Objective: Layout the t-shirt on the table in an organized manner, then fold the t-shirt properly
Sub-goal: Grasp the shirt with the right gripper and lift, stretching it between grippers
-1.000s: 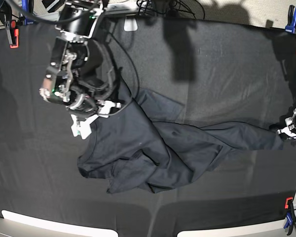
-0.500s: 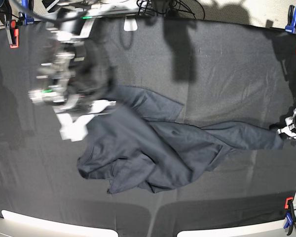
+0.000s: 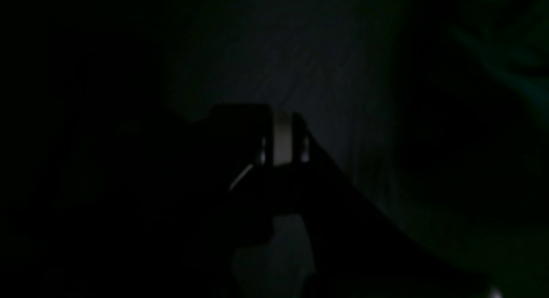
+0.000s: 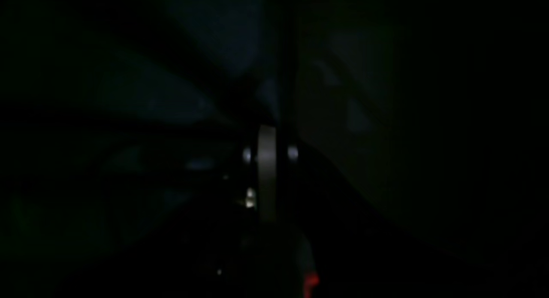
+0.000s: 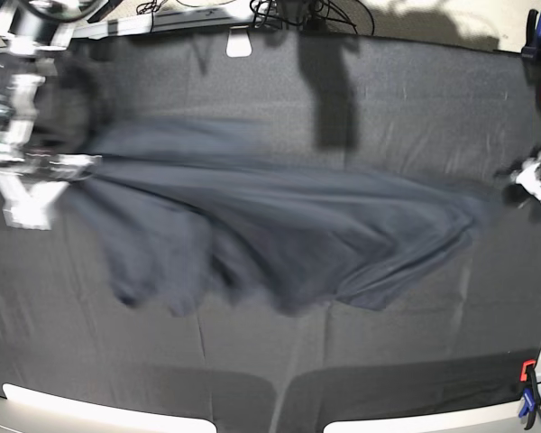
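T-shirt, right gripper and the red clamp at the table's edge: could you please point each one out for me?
t-shirt (image 5: 279, 234), base view, middle of the stretched cloth.
right gripper (image 5: 27, 194), base view, blurred white fingers at the shirt's end.
red clamp (image 5: 527, 370), base view, its red top.

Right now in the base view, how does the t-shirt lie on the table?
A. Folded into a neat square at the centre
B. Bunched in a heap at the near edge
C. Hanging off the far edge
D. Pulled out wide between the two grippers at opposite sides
D: the t-shirt stretches, motion-blurred, from the right gripper at the view's left across the table to the left gripper at its right.
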Robot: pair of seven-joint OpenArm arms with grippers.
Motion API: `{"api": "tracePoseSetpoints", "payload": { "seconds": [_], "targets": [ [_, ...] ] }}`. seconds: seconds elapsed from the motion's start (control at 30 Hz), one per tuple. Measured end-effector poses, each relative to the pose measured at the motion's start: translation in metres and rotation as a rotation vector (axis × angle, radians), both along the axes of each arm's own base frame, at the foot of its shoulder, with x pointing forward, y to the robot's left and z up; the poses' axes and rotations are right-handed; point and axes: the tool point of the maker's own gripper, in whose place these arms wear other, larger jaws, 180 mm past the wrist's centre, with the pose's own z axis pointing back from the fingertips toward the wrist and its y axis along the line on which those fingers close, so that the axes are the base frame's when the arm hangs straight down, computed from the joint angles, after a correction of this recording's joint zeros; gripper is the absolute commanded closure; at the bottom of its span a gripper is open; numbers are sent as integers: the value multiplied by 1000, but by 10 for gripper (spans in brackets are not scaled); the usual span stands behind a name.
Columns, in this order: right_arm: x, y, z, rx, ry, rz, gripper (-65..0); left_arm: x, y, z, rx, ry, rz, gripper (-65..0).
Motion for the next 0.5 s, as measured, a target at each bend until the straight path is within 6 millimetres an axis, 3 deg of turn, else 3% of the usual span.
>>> {"api": "tracePoseSetpoints", "payload": {
  "seconds": [0.07, 0.17, 0.33, 0.43, 0.5],
  "targets": [
    [-9, -12, 5, -14, 14, -7, 0, -20, -2, 6, -42, 35, 5, 0],
    [-16, -30, 14, -60, 31, -9, 0, -27, -17, 37, -109, -70, -27, 0],
    [-17, -28, 13, -45, 27, -6, 0, -35, -37, 67, -91, -171, -59, 0],
    [-14, -25, 14, -28, 16, -2, -160, -33, -53, 77, -92, -204, -93, 0],
    [-15, -26, 14, -30, 18, -2, -242, -31, -61, 83, -96, -225, -107, -77]
  ]
}}
